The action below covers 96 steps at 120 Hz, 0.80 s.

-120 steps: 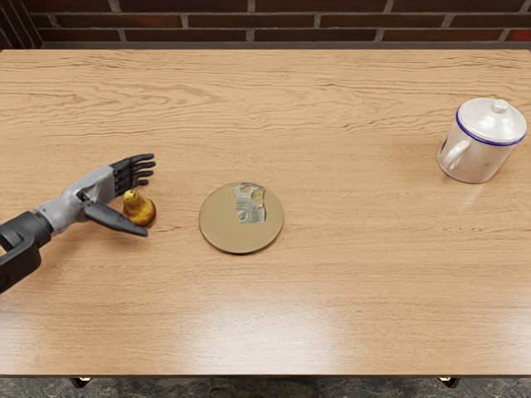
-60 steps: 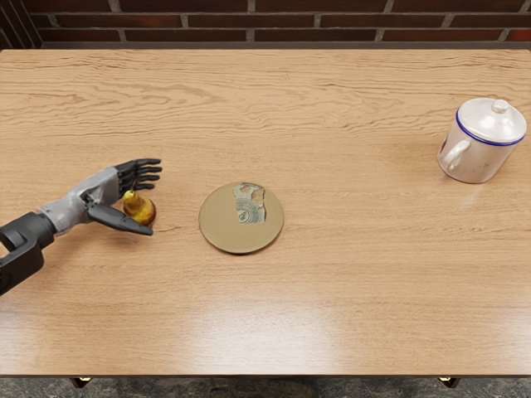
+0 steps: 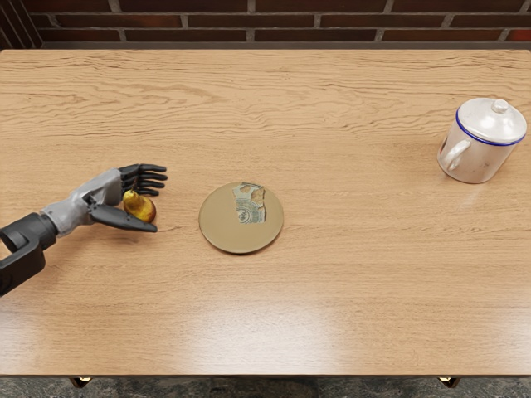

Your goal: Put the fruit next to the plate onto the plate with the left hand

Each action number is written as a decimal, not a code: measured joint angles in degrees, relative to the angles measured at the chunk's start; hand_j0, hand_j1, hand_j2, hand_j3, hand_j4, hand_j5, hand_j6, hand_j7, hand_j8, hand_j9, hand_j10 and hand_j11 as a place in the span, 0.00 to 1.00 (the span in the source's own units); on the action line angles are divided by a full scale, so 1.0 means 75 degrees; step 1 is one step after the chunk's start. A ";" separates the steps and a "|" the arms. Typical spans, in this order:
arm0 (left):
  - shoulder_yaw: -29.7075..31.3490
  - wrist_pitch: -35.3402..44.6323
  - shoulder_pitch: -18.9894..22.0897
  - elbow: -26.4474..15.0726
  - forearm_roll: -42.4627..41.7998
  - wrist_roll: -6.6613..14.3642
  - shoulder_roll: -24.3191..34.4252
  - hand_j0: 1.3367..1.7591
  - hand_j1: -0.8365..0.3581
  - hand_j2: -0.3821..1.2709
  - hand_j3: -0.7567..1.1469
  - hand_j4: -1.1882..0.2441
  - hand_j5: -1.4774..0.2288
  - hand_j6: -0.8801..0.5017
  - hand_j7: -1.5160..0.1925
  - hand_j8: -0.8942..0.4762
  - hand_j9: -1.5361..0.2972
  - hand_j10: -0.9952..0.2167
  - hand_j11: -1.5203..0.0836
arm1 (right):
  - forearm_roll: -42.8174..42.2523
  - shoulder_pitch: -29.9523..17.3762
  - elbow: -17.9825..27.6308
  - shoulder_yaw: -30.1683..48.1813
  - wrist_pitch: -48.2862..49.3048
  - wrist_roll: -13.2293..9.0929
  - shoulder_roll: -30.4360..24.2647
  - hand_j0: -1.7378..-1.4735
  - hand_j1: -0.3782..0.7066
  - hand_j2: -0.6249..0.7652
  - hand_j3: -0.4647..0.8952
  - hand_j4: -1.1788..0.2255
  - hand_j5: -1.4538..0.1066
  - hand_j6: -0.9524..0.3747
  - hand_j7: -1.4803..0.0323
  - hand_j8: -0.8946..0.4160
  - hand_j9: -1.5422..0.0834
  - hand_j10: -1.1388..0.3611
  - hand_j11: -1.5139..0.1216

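A small yellow and red pear (image 3: 140, 207) lies on the wooden table, left of a round tan plate (image 3: 226, 228) with a grey-green pattern on its far part. My left hand (image 3: 146, 199) reaches in from the left edge and brackets the pear: the four dark fingers (image 3: 149, 177) stretch past its far side and the thumb (image 3: 124, 220) runs along its near side. The fingers are spread and not closed on the fruit. The right arm is out of view.
A white lidded mug (image 3: 481, 141) with a blue rim line stands at the far right of the table. A brick wall runs along the table's back edge.
My left hand has slid a little to the right around the pear, with the fingers reaching farther past it. The pear and the plate have not moved.
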 joint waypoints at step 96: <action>0.0118 -0.0054 -0.0005 -0.0281 0.0394 -0.0008 0.0070 0.76 0.41 0.31 0.40 0.39 0.44 0.18 0.46 0.19 0.44 0.33 0.46 | 0.0001 0.0000 0.0000 0.0000 0.0000 -0.0003 0.0000 0.30 0.03 0.45 0.34 0.84 0.93 0.72 0.98 0.68 0.95 0.76 0.93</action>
